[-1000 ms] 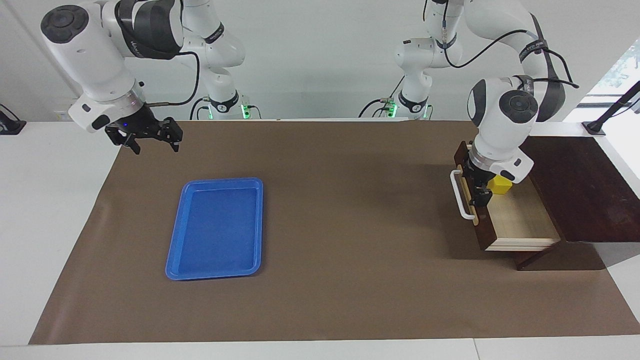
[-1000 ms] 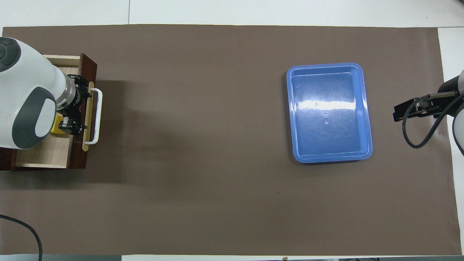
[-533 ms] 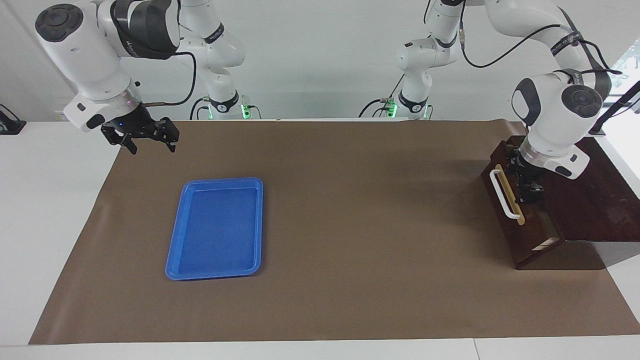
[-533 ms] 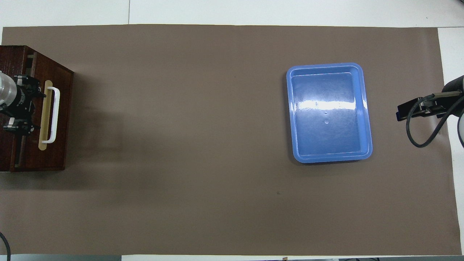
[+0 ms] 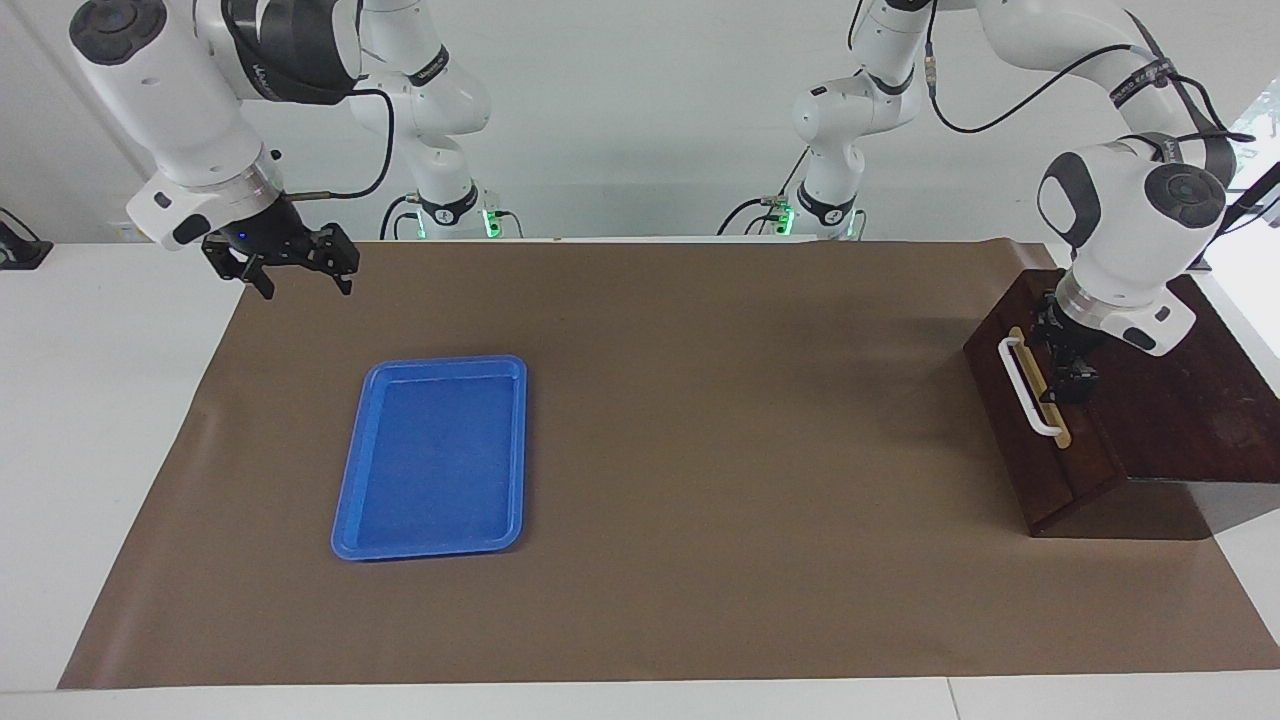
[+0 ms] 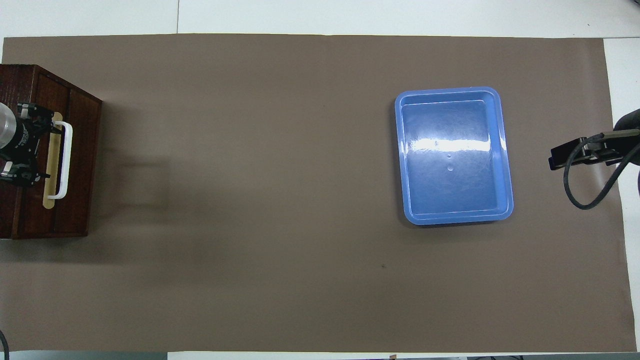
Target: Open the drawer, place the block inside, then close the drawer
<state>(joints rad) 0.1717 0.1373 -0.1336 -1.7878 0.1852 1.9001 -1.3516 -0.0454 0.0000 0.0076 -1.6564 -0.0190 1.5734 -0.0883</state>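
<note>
wooden box (image 6: pixel 30 220) cut off, block unseen

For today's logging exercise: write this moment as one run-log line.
drawer: closed, block out of sight | left gripper: open, above the drawer front beside the handle | right gripper: open, waiting over the table's right-arm end | blue tray: empty

My left claw (image 5: pixel 1066 368) points down with its fingers spread, my wrist bent steeply above it. My right arm waits, its claw (image 5: pixel 295 272) hanging in the air, fingers parted and angled downward.
</note>
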